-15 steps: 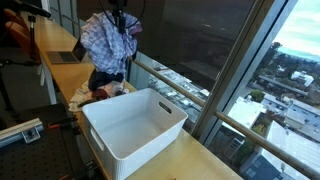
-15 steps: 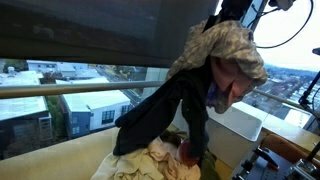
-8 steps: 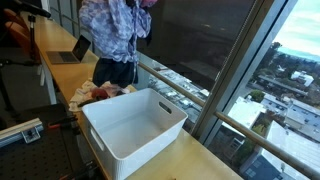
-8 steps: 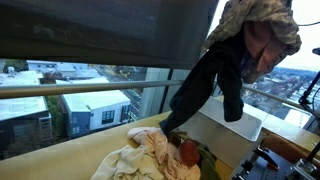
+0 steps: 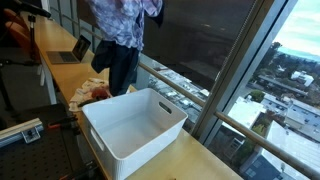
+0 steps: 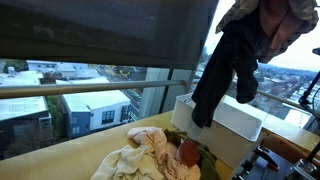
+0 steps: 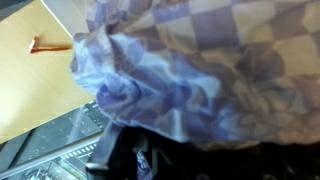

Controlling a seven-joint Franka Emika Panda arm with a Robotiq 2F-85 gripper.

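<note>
Your gripper's fingers are out of sight. The wrist view is filled by the blue-and-white checked garment (image 7: 200, 70), and the top edge of both exterior views cuts them off. They are pressed together on that cloth, and the whole bundle hangs from them.

Below the checked garment, a long dark garment (image 5: 122, 68) trails down. In an exterior view it hangs in front of the near corner of the white plastic bin (image 6: 245, 127), and I cannot tell whether it touches the bin.

Over the last second you have carried the bundle up and toward the bin. Back then the dark tail lay on the heap of light-coloured clothes (image 6: 150, 155); now it hangs clear of it. I judge the load is free of the heap and carried by the grip alone.

The heap has stayed on the wooden table (image 5: 60, 72), beside the bin.
</note>
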